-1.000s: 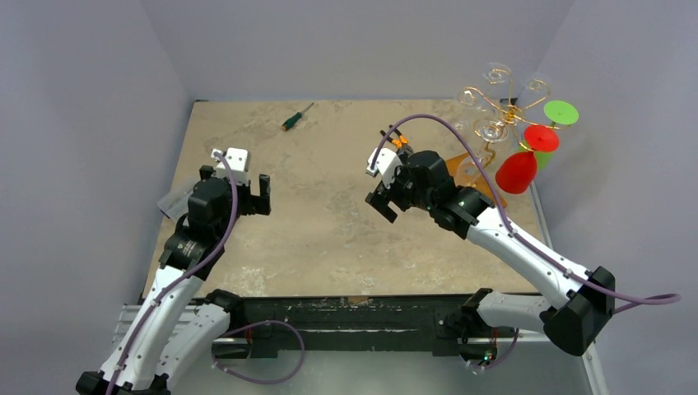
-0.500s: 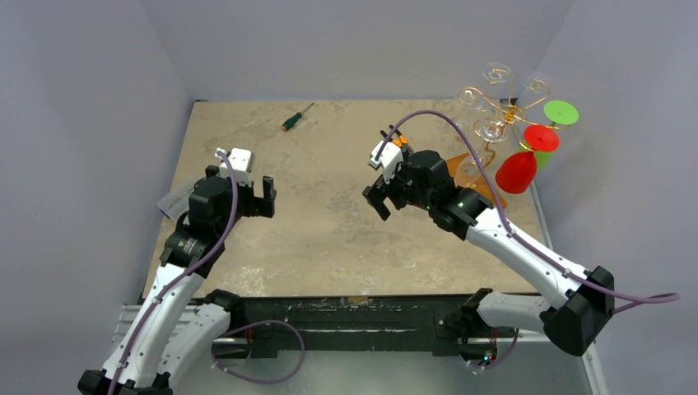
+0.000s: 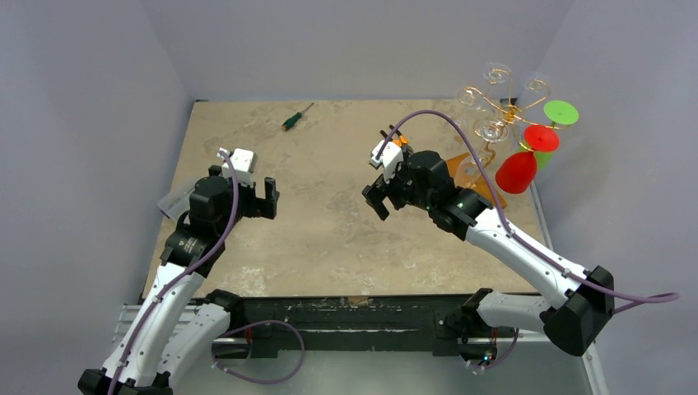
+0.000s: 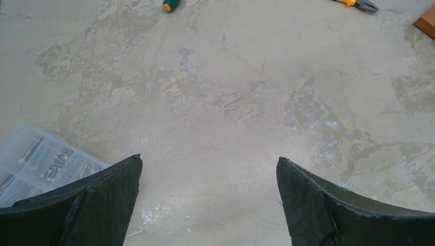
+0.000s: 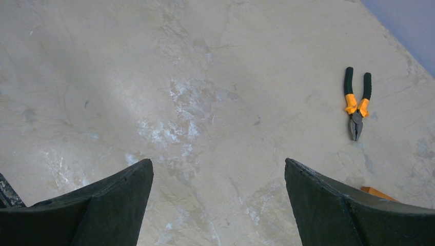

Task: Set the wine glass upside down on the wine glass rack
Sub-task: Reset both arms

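top cam looking down over whole table (image 3: pixel 329 239) | both wrist cams facing it closely, sharing pliers (image 5: pixel 356 104)

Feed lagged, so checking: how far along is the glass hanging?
Done, apparently: a red wine glass hangs bowl-down on the wine glass rack, with a green one and clear ones. In hand: nothing; left gripper and right gripper are open and empty. Left: no loose glass shows on the table.

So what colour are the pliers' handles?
Pliers: black, orange near the head; right wrist view.
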### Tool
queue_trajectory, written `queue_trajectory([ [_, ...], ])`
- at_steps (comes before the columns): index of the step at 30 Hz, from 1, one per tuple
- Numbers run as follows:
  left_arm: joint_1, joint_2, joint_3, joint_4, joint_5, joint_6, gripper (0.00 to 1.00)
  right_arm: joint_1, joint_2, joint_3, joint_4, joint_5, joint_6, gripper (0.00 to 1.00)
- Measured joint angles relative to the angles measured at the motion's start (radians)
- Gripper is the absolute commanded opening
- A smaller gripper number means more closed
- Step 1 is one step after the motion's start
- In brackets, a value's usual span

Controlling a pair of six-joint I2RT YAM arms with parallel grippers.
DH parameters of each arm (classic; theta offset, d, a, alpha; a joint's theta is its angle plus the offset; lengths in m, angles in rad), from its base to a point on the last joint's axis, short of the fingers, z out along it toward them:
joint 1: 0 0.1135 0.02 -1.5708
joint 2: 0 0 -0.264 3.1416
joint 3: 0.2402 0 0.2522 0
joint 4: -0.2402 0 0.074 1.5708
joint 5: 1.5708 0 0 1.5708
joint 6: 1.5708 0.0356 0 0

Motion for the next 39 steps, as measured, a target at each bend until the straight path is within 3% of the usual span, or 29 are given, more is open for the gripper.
queue_trajectory([
  [39, 0.000, 0.000, 0.000, -0.004, 0.015, 0.000, 1.00, -0.008, 0.000, 0.024, -0.041, 0.001, -0.002, 0.96],
])
